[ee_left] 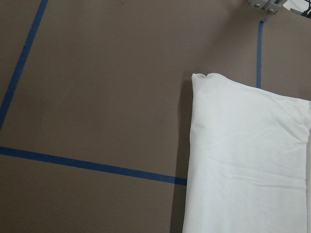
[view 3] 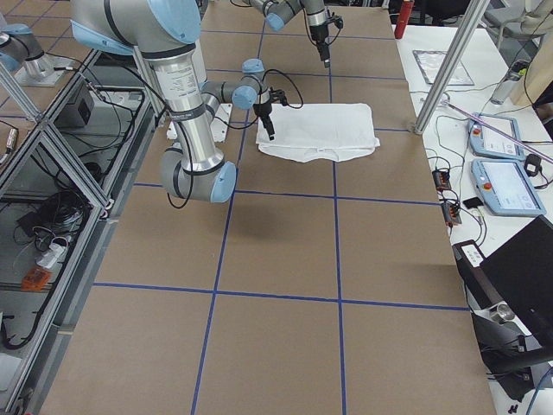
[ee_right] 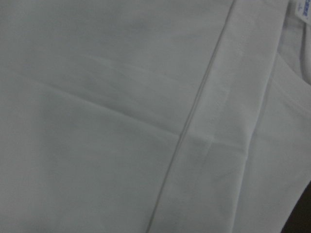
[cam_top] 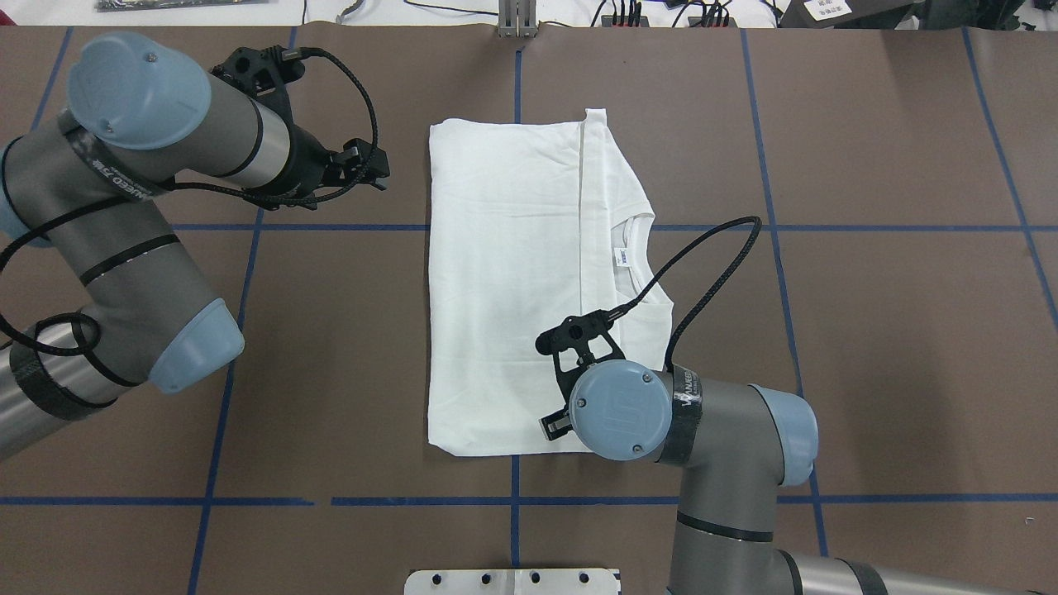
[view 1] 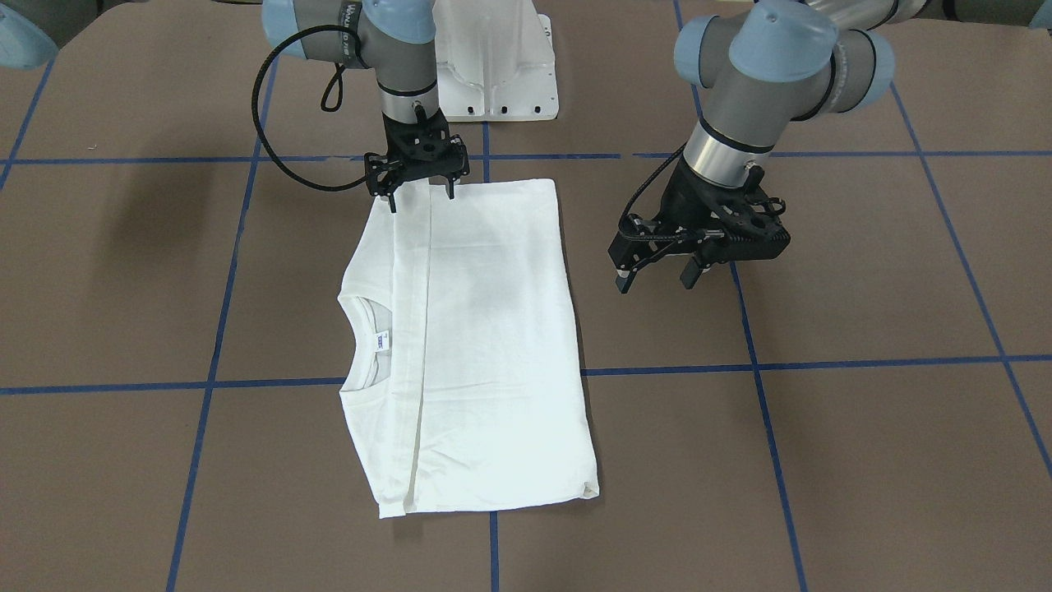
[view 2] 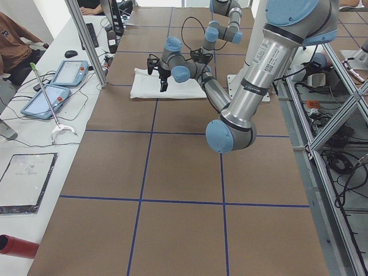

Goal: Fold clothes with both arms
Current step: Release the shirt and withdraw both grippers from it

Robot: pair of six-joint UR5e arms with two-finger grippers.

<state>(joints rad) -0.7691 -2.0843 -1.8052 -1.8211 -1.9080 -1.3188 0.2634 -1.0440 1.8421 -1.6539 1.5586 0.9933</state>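
Item: T-shirt (view 1: 493,329), white, one in number. It is laid flat on the brown table (view 1: 863,452) directly in front of the white pedestal base (view 1: 493,74), on the side away from the robot, with one short edge nearest the base. It is folded into a long rectangle. A folded-over panel covers most of it, and the panel's straight hemmed edge runs lengthways away from the base. Beside that edge a strip of the under layer is exposed, where one ribbed round collar (view 1: 362,345) and one small neck label (view 1: 380,341) are seen. A faint grey patch shows through the top panel. A few shallow creases are noted.

Arms: two, grey with light blue caps.

Right gripper (view 1: 421,197): one, held over the shirt corner closest to the base. Its fingers are spread wide and nothing is seen between them. Contact with the cloth cannot be judged.

Left gripper (view 1: 657,279): one, held above bare table, farther from the base and off to the robot's left of it. Its fingers are wide apart and empty.

Blue tape lines are laid across the table in a grid.
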